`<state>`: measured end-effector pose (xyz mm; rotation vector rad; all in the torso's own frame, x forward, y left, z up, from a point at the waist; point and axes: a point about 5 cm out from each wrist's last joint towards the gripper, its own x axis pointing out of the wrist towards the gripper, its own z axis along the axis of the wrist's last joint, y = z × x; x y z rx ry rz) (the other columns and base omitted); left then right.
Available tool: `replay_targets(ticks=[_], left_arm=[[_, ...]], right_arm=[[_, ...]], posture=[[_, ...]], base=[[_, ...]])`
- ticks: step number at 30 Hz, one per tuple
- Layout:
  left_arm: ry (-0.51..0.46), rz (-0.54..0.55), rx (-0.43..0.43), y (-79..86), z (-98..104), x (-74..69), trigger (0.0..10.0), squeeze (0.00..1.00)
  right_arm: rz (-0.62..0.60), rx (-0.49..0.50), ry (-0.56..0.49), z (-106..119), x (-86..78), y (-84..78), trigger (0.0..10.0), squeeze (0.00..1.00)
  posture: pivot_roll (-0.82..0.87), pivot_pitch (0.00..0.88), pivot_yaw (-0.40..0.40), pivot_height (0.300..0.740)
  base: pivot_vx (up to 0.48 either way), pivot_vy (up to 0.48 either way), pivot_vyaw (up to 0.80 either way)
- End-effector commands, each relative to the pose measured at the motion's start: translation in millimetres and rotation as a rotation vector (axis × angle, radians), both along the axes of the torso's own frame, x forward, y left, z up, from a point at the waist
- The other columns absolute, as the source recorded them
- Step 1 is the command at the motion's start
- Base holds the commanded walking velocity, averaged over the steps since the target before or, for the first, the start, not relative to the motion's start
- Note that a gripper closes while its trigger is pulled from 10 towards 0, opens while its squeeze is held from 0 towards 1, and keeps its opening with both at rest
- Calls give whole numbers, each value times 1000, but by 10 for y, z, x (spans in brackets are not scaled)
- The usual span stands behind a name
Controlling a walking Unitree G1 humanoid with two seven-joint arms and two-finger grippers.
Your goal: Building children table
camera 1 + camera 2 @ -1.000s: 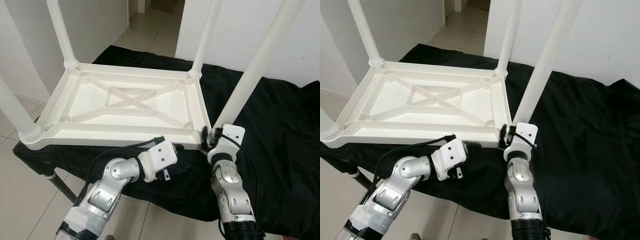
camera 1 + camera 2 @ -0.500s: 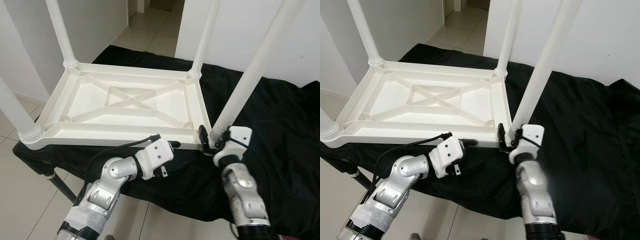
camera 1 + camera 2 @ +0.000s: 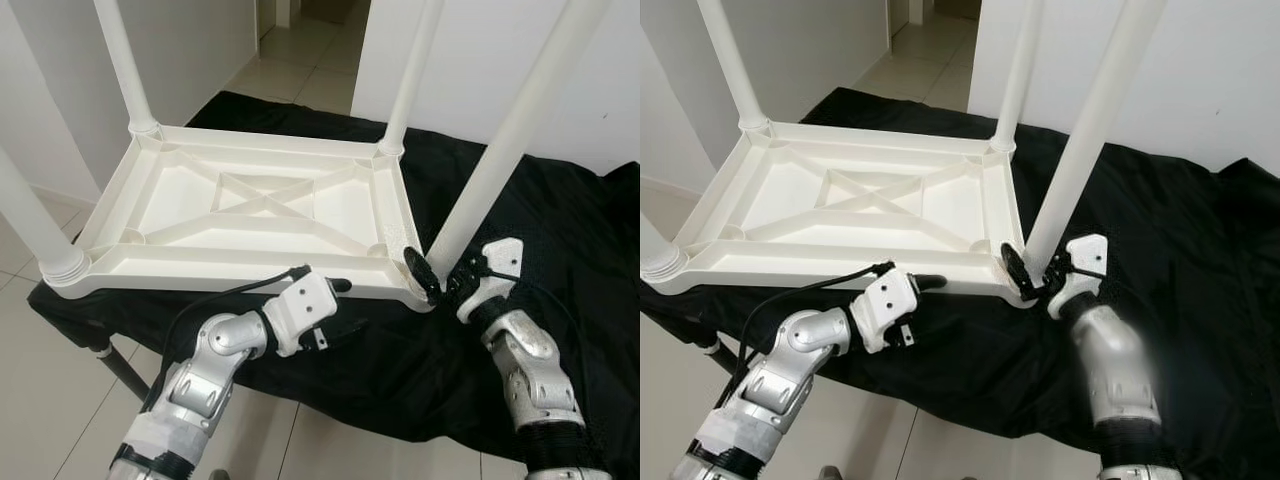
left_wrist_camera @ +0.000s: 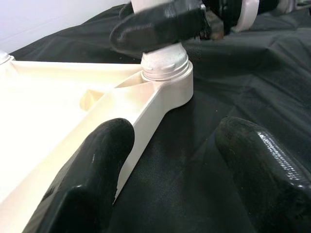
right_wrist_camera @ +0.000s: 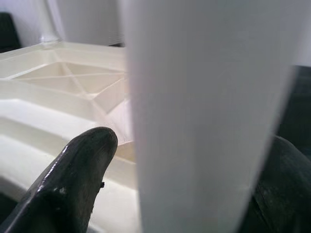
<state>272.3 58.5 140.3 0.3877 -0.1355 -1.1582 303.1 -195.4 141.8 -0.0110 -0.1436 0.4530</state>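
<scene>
Tabletop (image 3: 250,215) lies upside down on the black-draped desk (image 3: 560,250), the right tool (image 3: 437,277) open round the near-right leg (image 3: 500,150) at its socket, the left tool (image 3: 335,300) open at the rim: twist squarely, steadying the frame.

Left gripper (image 3: 340,290) reaching forward, fingers spread apart, right gripper (image 3: 432,280) angled inward, fingers open around a white leg (image 3: 500,150), both silver arms bent.

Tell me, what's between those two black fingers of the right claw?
The near-right table leg, just above its socket; the right claw straddles it, clearest in the right wrist view.
</scene>
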Motion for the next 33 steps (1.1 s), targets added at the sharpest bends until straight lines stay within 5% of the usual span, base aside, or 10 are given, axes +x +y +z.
replay_targets(ticks=[1, 2, 3, 4, 5, 7, 18, 19, 20, 33], left_arm=[[-27, 81, -32, -13, 32, 35, 10000, 0], [-34, 74, -28, -29, 39, 42, 10000, 0], [-39, 68, -25, -43, 45, 48, 10000, 0], [-42, 64, -23, -52, 49, 52, 10000, 0], [-46, 61, -21, -59, 53, 56, 10000, 0], [-48, 60, -21, -62, 56, 59, 10000, 0], [-51, 59, -20, -81, 53, 68, 10000, 0], [-51, 57, -20, -85, 52, 66, 10000, 0], [-51, 55, -19, -87, 52, 65, 10000, 0], [-47, 47, -20, -104, 48, 55, 10000, 0]], right_arm=[[28, -11, 8, -16, 16, -11, 10000, 0], [66, -28, 23, -44, 63, 25, 9647, 0], [99, -43, 39, -77, 103, 61, 4314, 0], [124, -53, 48, -101, 129, 80, 4314, 0], [135, -61, 57, -122, 151, 90, 353, 0], [142, -62, 60, -134, 162, 88, 0, 0], [164, -48, 71, -206, 142, 4, 0, 0], [158, -42, 72, -208, 128, 1, 8745, 0], [155, -37, 71, -212, 122, -2, 10000, 0], [-50, 45, 87, -204, 10, 122, 10000, 0]], posture=[[16, 35, -71, 740], [20, 30, -69, 740], [23, 27, -66, 740], [23, 26, -67, 740], [26, 24, -70, 740], [26, 24, -70, 740], [17, 22, -69, 740], [14, 27, -68, 740], [14, 27, -68, 740], [6, 52, -72, 740]], base=[[0, 0, 0], [0, 0, 0], [0, 0, 0], [0, 0, 0], [0, 0, 0], [0, 0, 0], [0, 0, 0], [0, 0, 0], [0, 0, 0], [0, 0, 0]])
